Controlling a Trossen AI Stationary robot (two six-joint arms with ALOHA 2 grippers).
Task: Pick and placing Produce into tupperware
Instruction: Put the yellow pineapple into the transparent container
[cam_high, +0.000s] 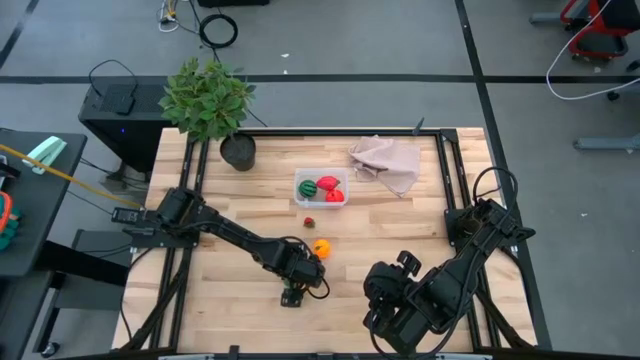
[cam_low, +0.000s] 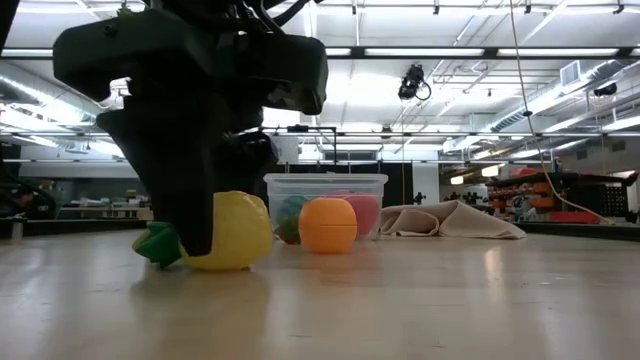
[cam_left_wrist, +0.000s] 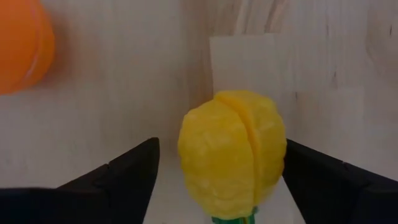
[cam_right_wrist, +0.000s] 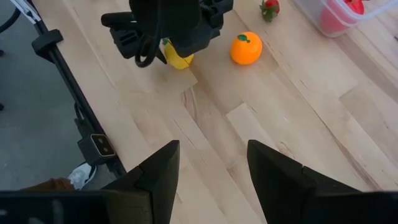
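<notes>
A yellow toy fruit (cam_left_wrist: 233, 155) with a green end (cam_low: 158, 243) lies on the table near its middle. My left gripper (cam_left_wrist: 222, 152) is open and low over it, one finger on each side; in the high view the gripper (cam_high: 293, 285) hides the fruit. An orange (cam_high: 321, 248) and a small strawberry (cam_high: 309, 222) lie between it and the clear tupperware (cam_high: 340, 200). The tupperware holds a green watermelon piece (cam_high: 308, 187) and red pieces (cam_high: 331, 189). My right gripper (cam_right_wrist: 211, 180) is open above the near right part of the table. My left gripper comes at the yellow fruit from above, pointing down, with its fingers astride it. One finger (cam_left_wrist: 124, 180) stands clear of it with a gap. The other finger (cam_left_wrist: 329, 180) is right at the fruit's side (cam_left_wrist: 280, 149), and I cannot tell whether it touches. The fruit rests on the table.
A beige-pink cloth (cam_high: 385, 160) lies crumpled at the far right of the table, and a potted plant (cam_high: 210, 100) stands at the far left corner. Bare wood (cam_high: 400, 235) shows to the right of the orange.
</notes>
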